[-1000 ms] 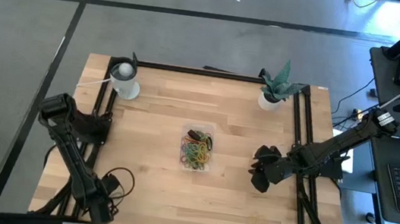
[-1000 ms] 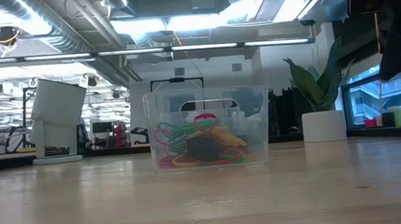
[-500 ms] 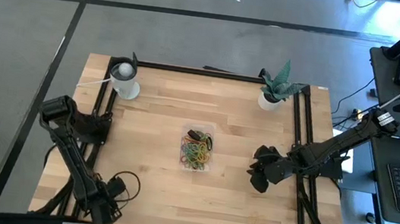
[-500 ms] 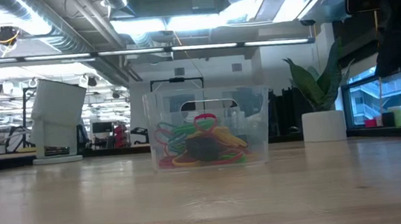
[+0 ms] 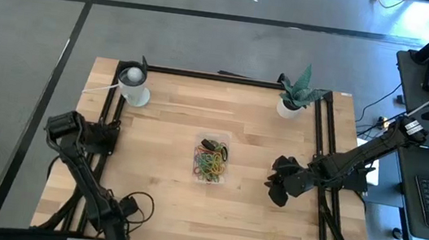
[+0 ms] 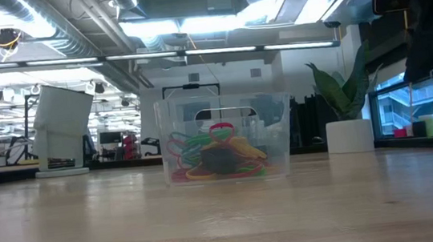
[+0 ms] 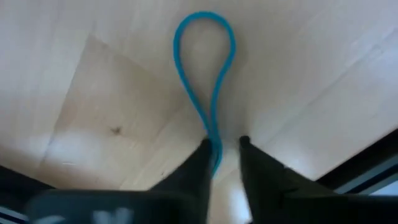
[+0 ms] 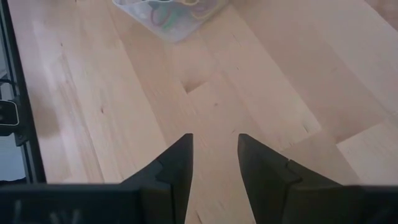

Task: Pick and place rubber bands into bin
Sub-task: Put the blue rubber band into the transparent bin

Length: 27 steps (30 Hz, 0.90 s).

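Though outside, one band [image 7: 204, 14] (one bin [image 5: 214, 136])

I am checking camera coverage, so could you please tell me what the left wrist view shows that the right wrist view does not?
Only the left wrist view shows a blue band lying on the table, one end between the left gripper fingers. Only the right wrist view shows the bin of bands and the open, empty right gripper. Both show bare wooden table beyond the arm's own dark fingers.
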Available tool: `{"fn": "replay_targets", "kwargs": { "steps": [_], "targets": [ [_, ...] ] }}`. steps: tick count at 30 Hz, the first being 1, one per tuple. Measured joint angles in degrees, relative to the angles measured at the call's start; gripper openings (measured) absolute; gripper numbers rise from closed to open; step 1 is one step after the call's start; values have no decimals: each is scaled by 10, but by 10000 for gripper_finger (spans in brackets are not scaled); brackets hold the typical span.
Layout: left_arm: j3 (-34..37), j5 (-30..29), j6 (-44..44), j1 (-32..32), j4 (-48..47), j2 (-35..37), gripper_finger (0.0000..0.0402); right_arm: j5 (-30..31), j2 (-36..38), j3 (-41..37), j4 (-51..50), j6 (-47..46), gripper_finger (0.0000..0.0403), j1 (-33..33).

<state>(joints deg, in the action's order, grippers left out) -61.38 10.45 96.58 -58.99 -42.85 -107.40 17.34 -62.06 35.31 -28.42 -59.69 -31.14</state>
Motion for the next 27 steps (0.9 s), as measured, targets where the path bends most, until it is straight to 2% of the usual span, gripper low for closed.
{"fn": "replay_targets", "kwargs": {
  "steps": [3, 7, 10, 14, 19, 27],
  "targets": [
    [3, 5, -16, 6, 0, 8, 18, 4, 0, 0, 0, 2, 130, 0],
    [4, 3, -17, 17, -3, 28, 3, 5, 0, 0, 0, 3, 130, 0],
    [5, -52, -10, 31, -8, 53, 2, 5, 0, 0, 0, 4, 130, 0],
    [-15, -161, -42, 46, -16, 94, 2, 5, 0, 0, 0, 4, 130, 0],
    [-47, -271, -155, 79, -20, 133, 2, 6, 0, 0, 0, 4, 130, 0],
    [-81, -351, -372, 183, -24, 174, 2, 35, 0, 0, 28, 2, 130, 0]
  ]
}}
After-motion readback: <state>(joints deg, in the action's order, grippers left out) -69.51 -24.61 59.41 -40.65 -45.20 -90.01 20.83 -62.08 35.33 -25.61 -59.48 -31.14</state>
